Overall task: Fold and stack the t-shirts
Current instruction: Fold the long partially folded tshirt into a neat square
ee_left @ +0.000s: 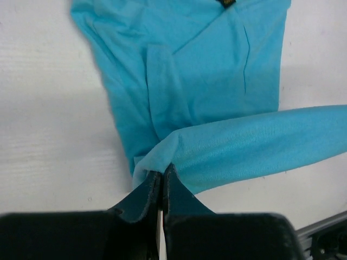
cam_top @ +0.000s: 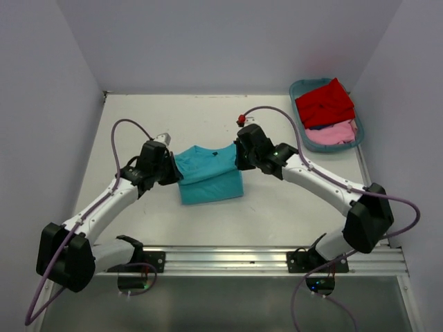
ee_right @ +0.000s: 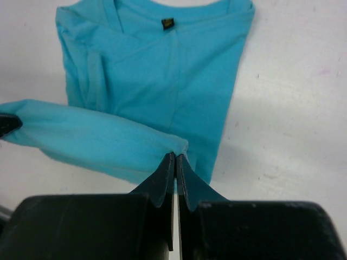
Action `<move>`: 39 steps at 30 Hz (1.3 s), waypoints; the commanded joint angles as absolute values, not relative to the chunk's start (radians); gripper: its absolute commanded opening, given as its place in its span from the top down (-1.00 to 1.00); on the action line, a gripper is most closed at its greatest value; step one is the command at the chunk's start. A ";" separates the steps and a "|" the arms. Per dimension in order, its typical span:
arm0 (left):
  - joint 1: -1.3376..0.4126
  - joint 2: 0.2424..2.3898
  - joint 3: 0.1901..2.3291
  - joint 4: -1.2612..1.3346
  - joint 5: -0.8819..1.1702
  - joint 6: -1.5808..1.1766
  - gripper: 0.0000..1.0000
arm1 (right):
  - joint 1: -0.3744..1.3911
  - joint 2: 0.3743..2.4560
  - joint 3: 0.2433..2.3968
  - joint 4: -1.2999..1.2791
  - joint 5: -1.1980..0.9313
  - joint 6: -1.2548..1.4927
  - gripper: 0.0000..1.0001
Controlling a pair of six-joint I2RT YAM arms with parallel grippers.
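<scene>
On the white surface (cam_top: pixel 291 207) lies one turquoise t-shirt (cam_top: pixel 208 176), partly folded; two more — one red t-shirt (cam_top: pixel 325 102), one pale pink t-shirt (cam_top: pixel 333 133) — sit in the single teal tub (cam_top: pixel 296 88) (far right corner). Left arm (cam_top: pixel 104 204) and right arm (cam_top: pixel 325 183) bend inward, low, flanking the turquoise one; left fingers (ee_left: pixel 142 197) and right fingers (ee_right: pixel 162 184) each pinch tight on its lifted edge.

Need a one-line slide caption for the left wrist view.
Left gripper shut on an edge of the turquoise t-shirt, its raised fold stretching over the table.
</scene>
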State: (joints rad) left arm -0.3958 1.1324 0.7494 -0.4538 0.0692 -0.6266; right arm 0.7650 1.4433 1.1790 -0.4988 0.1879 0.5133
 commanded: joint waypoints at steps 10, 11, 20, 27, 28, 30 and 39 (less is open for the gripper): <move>-0.256 1.452 0.928 -0.170 0.032 -0.529 1.00 | 0.618 1.819 1.526 -0.394 0.164 0.400 1.00; -0.249 1.477 0.951 -0.160 0.037 -0.528 1.00 | 0.614 1.841 1.546 -0.399 0.161 0.402 1.00; -0.212 1.756 1.147 -0.098 0.166 -0.522 1.00 | 0.597 1.971 1.683 -0.420 0.193 0.403 1.00; -0.193 1.848 1.290 -0.141 0.175 -0.506 1.00 | 0.563 2.040 1.709 -0.399 0.199 0.405 1.00; -0.189 1.864 1.301 -0.143 0.175 -0.506 1.00 | 0.560 2.068 1.721 -0.402 0.198 0.403 1.00; -0.176 1.884 1.328 -0.134 0.179 -0.500 1.00 | 0.545 2.095 1.767 -0.411 0.205 0.402 1.00; -0.103 2.008 1.410 0.160 0.287 -0.525 -0.95 | 0.517 2.247 2.014 -0.465 0.417 0.474 0.70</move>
